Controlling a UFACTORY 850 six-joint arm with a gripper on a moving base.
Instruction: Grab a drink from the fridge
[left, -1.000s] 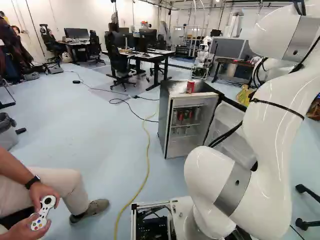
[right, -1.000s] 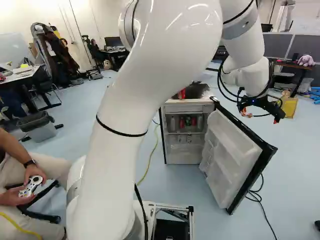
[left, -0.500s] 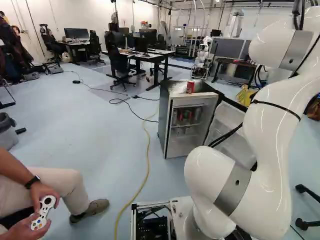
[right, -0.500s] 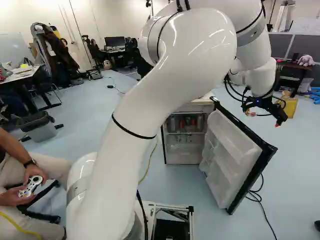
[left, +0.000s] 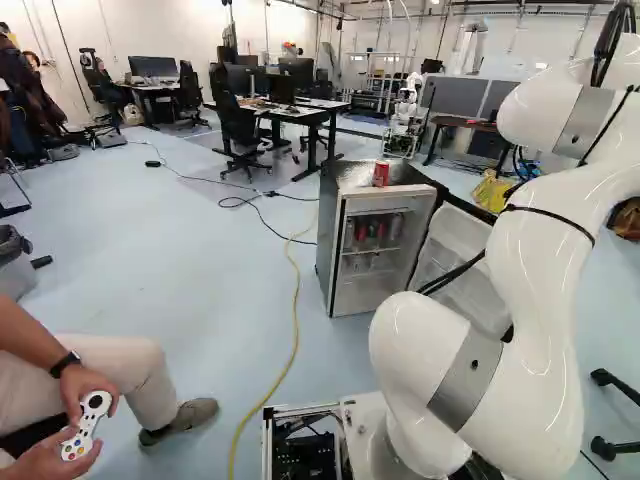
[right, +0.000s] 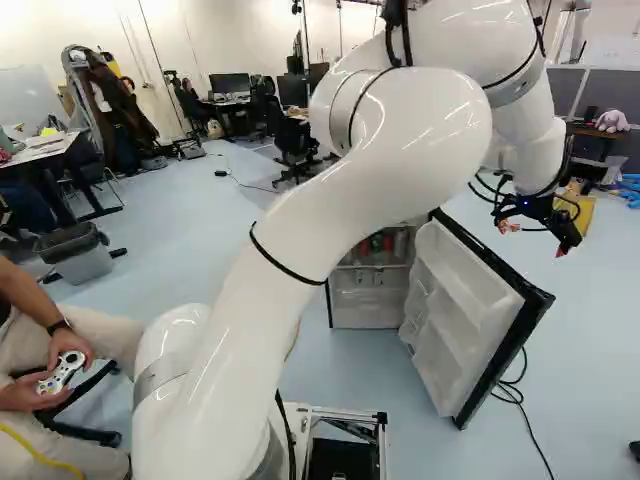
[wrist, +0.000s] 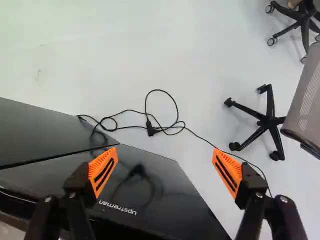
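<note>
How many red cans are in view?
3 that I can make out: one red can on top of the fridge, another inside it, and a third beside that one. More may be hidden deeper inside.

This looks like a robotics lab: a big white arm, another robot farther back, monitors behind the near edge of a tabletop, office chairs, and a yellow cable across the floor.

Here's a glossy white arm, rounded joints, grey bands, black strap, cables! Three o'clock, right base view: black gripper, slotted orange pads!
</note>
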